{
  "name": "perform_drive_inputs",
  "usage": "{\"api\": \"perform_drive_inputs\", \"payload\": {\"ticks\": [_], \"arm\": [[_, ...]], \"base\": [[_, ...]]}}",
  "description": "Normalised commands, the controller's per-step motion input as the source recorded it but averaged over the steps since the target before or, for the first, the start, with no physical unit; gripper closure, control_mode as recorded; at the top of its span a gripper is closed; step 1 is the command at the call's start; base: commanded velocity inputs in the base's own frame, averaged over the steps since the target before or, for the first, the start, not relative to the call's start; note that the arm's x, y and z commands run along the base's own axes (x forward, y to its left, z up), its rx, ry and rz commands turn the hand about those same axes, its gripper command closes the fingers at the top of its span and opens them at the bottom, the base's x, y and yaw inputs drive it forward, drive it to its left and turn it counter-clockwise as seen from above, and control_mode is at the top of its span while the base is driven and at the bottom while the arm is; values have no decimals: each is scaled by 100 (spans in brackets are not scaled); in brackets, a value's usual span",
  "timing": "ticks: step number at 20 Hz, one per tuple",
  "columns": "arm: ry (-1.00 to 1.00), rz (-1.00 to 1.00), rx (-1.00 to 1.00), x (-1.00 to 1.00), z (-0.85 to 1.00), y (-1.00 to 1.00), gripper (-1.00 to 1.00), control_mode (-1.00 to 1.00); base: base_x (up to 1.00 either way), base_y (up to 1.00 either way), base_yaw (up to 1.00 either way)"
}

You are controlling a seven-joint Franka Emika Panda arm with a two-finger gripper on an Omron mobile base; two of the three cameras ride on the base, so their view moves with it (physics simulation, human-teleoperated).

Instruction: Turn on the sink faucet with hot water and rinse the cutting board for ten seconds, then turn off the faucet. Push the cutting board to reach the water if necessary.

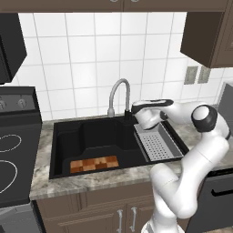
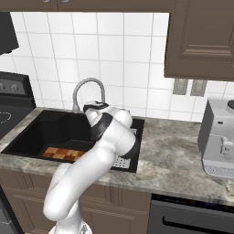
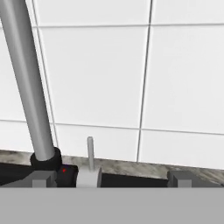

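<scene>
Arm (image 1: 200, 150) bent forward, tool (image 3: 111, 179) level, jaws spread wide.

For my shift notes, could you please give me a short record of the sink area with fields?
sink: black basin set in the stone counter
faucet: grey gooseneck, no stream visible
cutting board: checkered, flat on the basin floor, front
grey tray: right side of the sink
gripper: open, at the faucet base, lever between its fingertips

Even bright render, soft shadows, no glare.
</scene>
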Motion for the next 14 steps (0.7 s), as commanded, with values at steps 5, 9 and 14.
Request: {"api": "perform_drive_inputs", "payload": {"ticks": [5,9,14], "arm": [[0,0,0,9,0,5,-100,-100],[0,0,0,11,-1,0,-100,-100],[0,0,0,12,-3,0,-100,-100]], "base": [[0,0,0],[0,0,0],[0,0,0]]}}
